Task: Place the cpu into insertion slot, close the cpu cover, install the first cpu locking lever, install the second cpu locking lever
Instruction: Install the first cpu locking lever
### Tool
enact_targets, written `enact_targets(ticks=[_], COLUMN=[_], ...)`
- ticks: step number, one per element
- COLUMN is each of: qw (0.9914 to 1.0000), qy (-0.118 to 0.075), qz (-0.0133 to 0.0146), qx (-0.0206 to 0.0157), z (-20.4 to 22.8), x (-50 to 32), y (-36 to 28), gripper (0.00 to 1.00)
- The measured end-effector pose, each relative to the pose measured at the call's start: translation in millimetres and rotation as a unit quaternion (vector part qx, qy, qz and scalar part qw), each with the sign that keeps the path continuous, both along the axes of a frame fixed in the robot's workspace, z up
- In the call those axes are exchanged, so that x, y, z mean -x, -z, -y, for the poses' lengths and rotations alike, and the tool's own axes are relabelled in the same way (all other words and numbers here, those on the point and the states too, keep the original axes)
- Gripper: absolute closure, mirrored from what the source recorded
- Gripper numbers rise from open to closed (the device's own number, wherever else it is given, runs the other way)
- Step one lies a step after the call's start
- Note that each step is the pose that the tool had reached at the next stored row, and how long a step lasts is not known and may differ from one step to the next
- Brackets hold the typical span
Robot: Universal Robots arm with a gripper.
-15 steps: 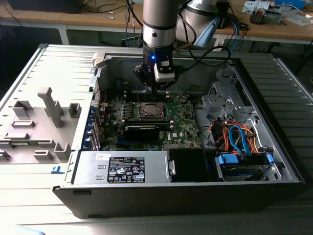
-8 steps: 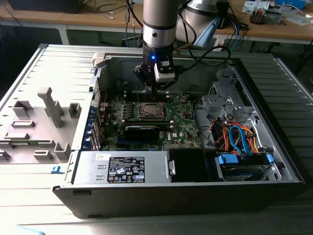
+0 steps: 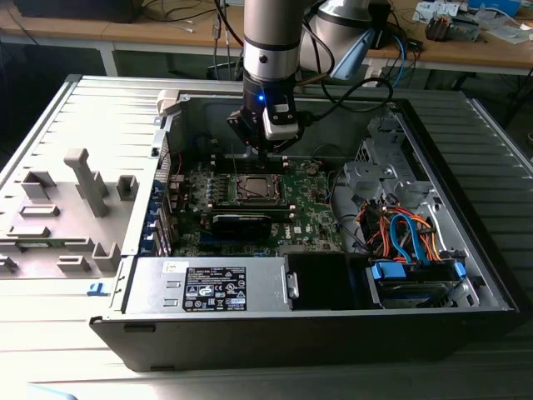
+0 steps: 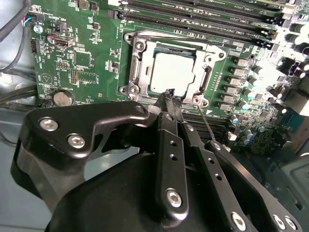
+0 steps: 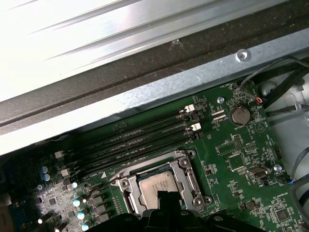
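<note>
— Hovering over the open computer case (image 3: 291,337), is it?
— Yes. In the middle of the exterior view the end effector (image 3: 265,152) hangs just above the insertion slot (image 3: 254,188) on the green board (image 3: 312,208).
— Wide or narrow?
— Narrow. In the second wrist view its fingertips (image 4: 168,104) meet, with nothing seen between them (the tips stand at the socket's edge).
— And the cpu (image 4: 171,72)?
— Seated in the slot, silvery top up. The cpu cover (image 4: 143,72) lies flat around it, framing it. A thin wire lever (image 4: 207,124) slants out from one corner, just beside the fingers.
— Anything else?
— The power supply box (image 3: 208,287), lower centre of the exterior view.
</note>
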State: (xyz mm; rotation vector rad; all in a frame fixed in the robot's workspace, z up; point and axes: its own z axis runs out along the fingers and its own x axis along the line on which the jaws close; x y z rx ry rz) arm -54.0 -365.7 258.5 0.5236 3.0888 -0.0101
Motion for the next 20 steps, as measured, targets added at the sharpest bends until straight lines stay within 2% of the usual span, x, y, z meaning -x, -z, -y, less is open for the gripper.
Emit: enact_targets(ticks=[20], qw=[0.99998], qy=[-0.007], qz=[0.0000], qx=[0.0000], z=[0.0], x=[0.0], y=[0.0], gripper=[0.89])
